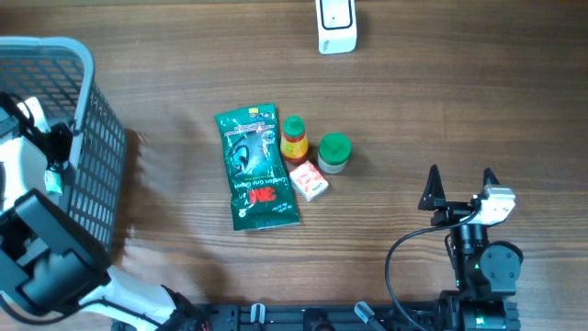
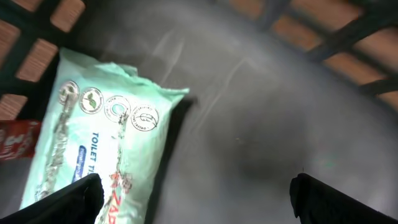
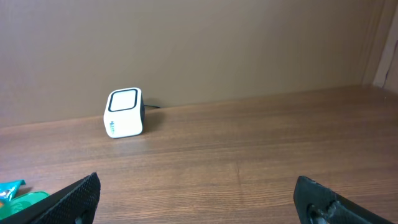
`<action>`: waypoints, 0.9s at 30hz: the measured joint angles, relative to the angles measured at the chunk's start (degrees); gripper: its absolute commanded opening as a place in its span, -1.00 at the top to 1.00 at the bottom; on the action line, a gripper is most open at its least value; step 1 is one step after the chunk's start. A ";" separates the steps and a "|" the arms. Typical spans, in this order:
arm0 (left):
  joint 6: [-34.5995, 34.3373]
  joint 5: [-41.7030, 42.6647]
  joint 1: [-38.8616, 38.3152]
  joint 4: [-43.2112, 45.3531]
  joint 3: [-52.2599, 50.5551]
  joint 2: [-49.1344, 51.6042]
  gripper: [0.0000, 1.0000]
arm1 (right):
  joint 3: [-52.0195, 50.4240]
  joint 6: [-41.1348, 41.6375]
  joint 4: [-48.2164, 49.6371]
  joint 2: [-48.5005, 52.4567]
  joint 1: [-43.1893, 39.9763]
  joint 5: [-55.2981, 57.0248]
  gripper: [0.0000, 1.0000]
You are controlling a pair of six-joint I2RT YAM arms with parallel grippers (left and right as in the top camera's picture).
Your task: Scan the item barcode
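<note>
In the left wrist view, a mint-green toilet tissue pack point(image 2: 102, 143) lies flat on the grey floor of the basket point(image 2: 280, 124). My left gripper point(image 2: 196, 194) hangs over it, open and empty, with its left finger point(image 2: 74, 199) above the pack's lower end. The white barcode scanner point(image 1: 336, 26) stands at the table's far edge and also shows as the scanner point(image 3: 124, 112) in the right wrist view. Raised over the table's front right, my right gripper point(image 1: 459, 175) is open and empty, its fingertips point(image 3: 74, 196) spread wide and facing the scanner.
The grey mesh basket point(image 1: 92, 156) stands at the left with the left arm reaching into it. Mid-table lie a green 3M packet point(image 1: 255, 167), a green-capped bottle point(image 1: 294, 138), a green-lidded jar point(image 1: 333, 152) and a small pink box point(image 1: 310, 180). A red packet point(image 2: 12, 140) lies in the basket.
</note>
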 measured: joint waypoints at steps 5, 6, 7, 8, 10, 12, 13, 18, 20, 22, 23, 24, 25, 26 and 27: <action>1.75 -3.98 0.28 0.39 0.11 3.87 -1.00 | 0.00 0.00 0.00 0.00 0.00 0.00 -0.99; 2.03 -4.22 0.37 0.46 0.17 4.02 -1.00 | 0.00 0.00 0.00 0.00 0.00 0.00 -0.99; 2.10 -4.50 0.46 0.52 0.28 4.22 -0.98 | 0.00 0.00 0.00 0.00 0.00 0.00 -0.99; 2.25 -4.66 0.57 0.66 0.35 4.33 -0.89 | 0.00 0.00 0.00 0.00 0.00 0.00 -0.99; 2.56 -4.96 1.36 0.92 0.50 4.52 -0.64 | 0.00 0.00 0.00 0.00 0.00 0.00 -0.99; 2.67 -5.18 2.38 0.90 0.55 4.57 -0.55 | 0.00 0.00 0.00 0.00 -0.02 0.00 -0.99; 2.82 -5.33 3.30 0.85 0.61 4.57 -0.40 | 0.00 0.00 0.02 0.00 -0.02 0.00 -1.00; 2.89 -5.92 6.60 0.83 0.87 4.57 0.92 | 0.00 0.00 0.00 0.00 -0.02 0.00 -1.00; 2.91 -5.92 6.99 0.63 1.40 4.46 0.92 | 0.00 0.00 0.00 0.00 0.00 0.00 -0.99; 2.84 -6.03 6.97 0.61 1.42 4.44 0.92 | 0.00 0.00 0.00 0.00 0.00 0.00 -1.00; 2.60 -5.99 6.97 0.61 1.42 4.44 0.92 | 0.00 0.00 0.00 0.00 0.00 0.00 -1.00; 2.19 -6.01 6.97 0.63 1.42 4.44 0.92 | 0.00 0.00 0.00 0.00 0.00 0.00 -0.99; 1.90 -6.01 6.97 0.61 1.42 4.44 0.92 | 0.00 0.00 0.00 0.00 -0.02 0.00 -1.00; 1.36 -6.01 6.97 0.61 1.42 4.24 0.92 | 0.00 0.00 0.00 0.00 0.00 0.00 -0.99; 0.85 -5.97 6.99 0.48 1.40 3.98 0.92 | 0.00 -0.02 0.02 0.00 0.00 0.00 -0.99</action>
